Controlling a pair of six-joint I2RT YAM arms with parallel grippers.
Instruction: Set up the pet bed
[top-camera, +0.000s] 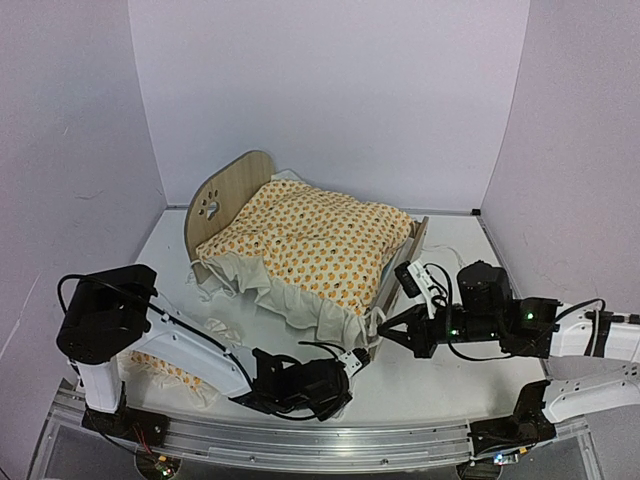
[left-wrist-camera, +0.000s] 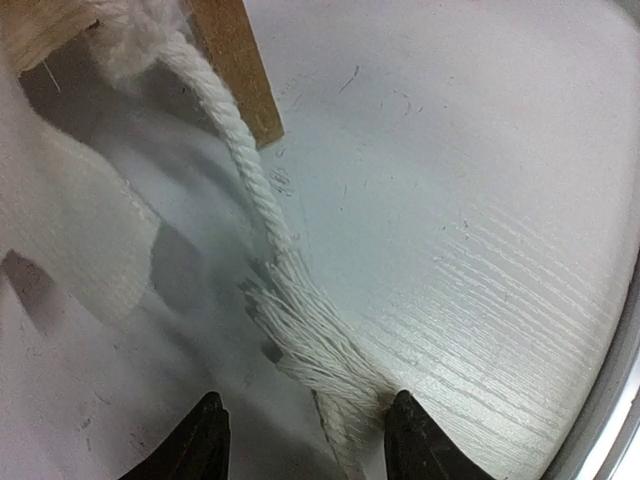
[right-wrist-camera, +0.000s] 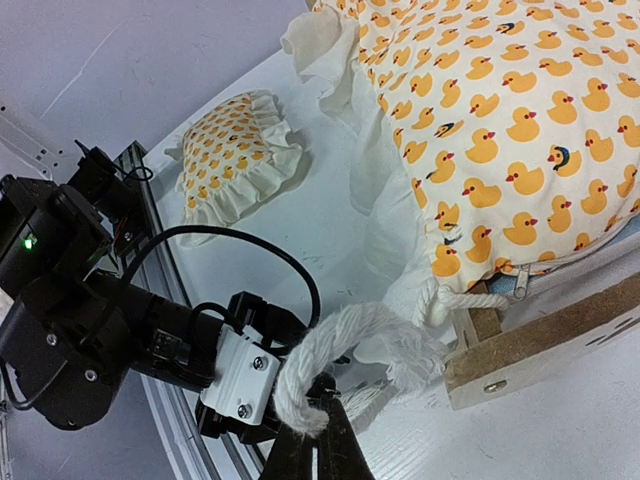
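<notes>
At the foot corner of the bed (top-camera: 225, 190), the right pincer (right-wrist-camera: 312, 440) was clamped shut on a loop of white rope (right-wrist-camera: 340, 335). Just beside it the left pincer (left-wrist-camera: 310, 445) stood about half open, low over the counter (left-wrist-camera: 480, 200), with the rope's frayed end lying between its fingers and against one of them. A duck-print blanket (top-camera: 320, 245) hid the mattress, and its ruffle hung along the bed's long front side. The plywood bed sat mid-counter, its rounded headboard with a paw cutout at the far left. A matching pillow (right-wrist-camera: 235, 150) lay apart.
</notes>
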